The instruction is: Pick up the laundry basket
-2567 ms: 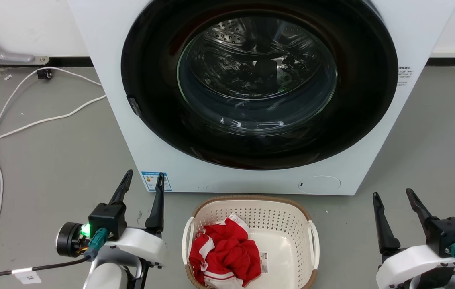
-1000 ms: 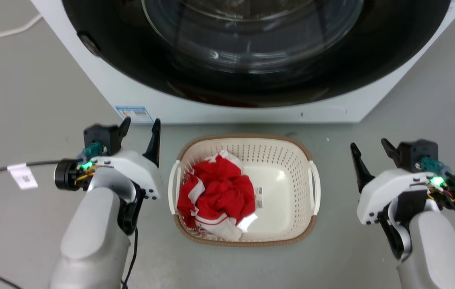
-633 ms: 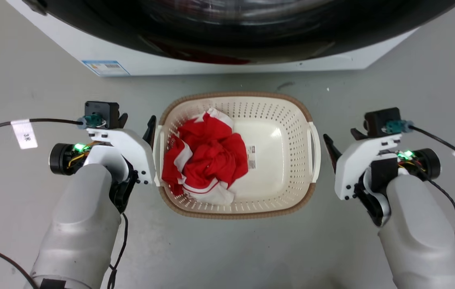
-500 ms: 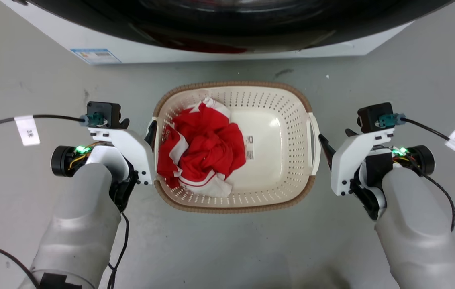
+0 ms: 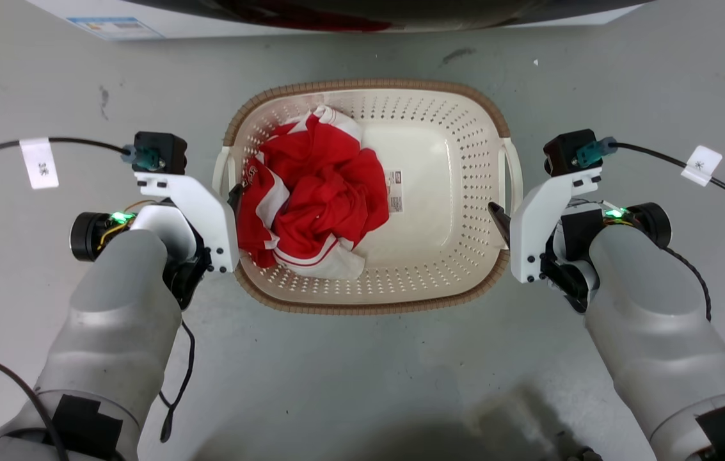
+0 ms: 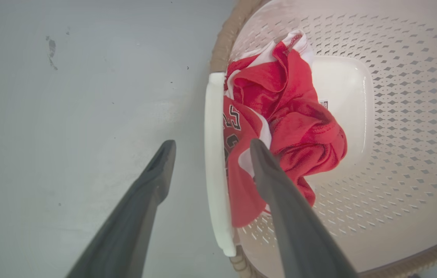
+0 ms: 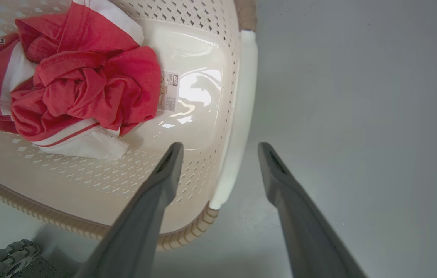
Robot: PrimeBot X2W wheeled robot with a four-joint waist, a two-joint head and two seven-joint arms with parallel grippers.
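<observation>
Closing in since a second ago, left gripper and right gripper are now straddling the handles of the laundry basket.
Both pairs of fingers are standing spread, pinching nothing; the label inside the laundry basket is showing print too small to read.

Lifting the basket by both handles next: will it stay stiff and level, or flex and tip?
The laundry basket looks like moulded plastic, so probably stiff. It holds just a red jersey, bunched toward the left gripper: likely light, perhaps dipping slightly there. The smooth white handles might slip.
</observation>
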